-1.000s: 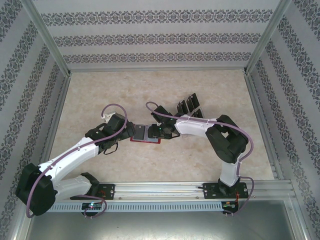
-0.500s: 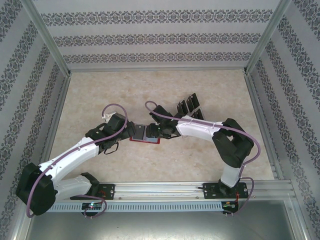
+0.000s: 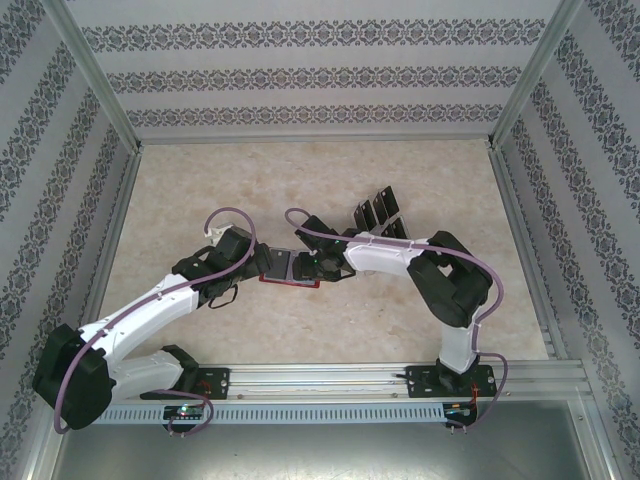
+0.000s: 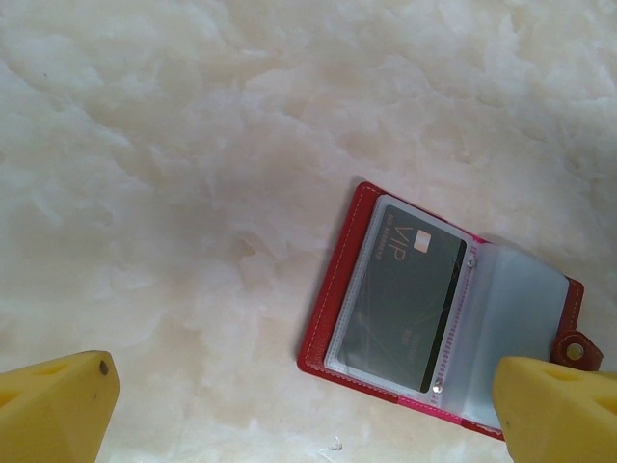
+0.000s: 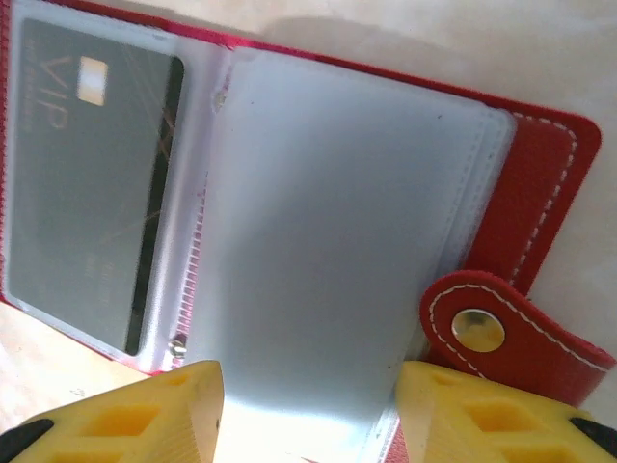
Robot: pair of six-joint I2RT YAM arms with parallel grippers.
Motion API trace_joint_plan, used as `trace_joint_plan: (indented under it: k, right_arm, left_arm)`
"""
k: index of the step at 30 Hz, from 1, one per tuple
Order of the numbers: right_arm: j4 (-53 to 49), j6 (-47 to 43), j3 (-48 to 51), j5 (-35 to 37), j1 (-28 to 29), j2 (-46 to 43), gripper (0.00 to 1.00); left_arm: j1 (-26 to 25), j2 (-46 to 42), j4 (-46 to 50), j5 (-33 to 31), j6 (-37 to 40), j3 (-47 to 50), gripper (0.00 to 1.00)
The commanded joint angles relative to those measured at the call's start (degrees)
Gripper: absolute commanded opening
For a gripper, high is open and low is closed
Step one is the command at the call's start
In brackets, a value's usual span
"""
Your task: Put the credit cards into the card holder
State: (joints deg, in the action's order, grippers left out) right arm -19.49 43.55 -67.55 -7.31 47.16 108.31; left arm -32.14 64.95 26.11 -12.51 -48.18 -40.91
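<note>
Card holder (image 4: 341,280) lies open flat on the table (image 3: 200,190), red cover down and clear pockets up. One black card (image 4: 397,289) sits in the pocket on the side away from the clasp tab (image 5: 501,328). The clear sleeve (image 5: 337,231) next to the tab is empty. Left arm (image 3: 150,305) comes in low from the holder's near-left, forearm angled up to it, wrist camera looking down. Left gripper (image 4: 304,395) has its jaws wide with nothing between them. One fingertip is over bare table well off the holder's card side, the other over the holder's tab corner; that one doesn't touch it. Right arm (image 3: 390,252) is folded, elbow well out to the holder's right and forearm running straight back toward it, wrist close over the tab side. Right gripper (image 5: 308,410) has its jaws about halfway apart and grips nothing. Its fingertips straddle the near edge of the empty sleeve, one toward the pocketed card and one just beside the tab. Can't tell if they press on the plastic. Spare cards (image 3: 378,212) stand on edge in a short row, past the holder and to its right, apart from both grippers.
</note>
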Motion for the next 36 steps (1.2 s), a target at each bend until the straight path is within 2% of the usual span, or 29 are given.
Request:
trace_joint_plan:
  k: [1,29,36]
  right_arm:
    - [0.42,0.49,-1.36,0.37,0.86,1.64,0.52]
    - [1.17,0.57,-5.52,-1.72,1.84,1.96,0.52]
    - [1.92,0.92,-8.94,-2.42,2.41,3.42,0.52]
  left_arm:
    - [0.41,-0.15,-1.15,-0.32,0.91,0.86,1.0]
    - [0.51,-0.14,-1.76,-0.06,0.64,0.67,1.0]
    - [0.59,-2.01,0.09,-2.32,0.13,-0.23,1.0]
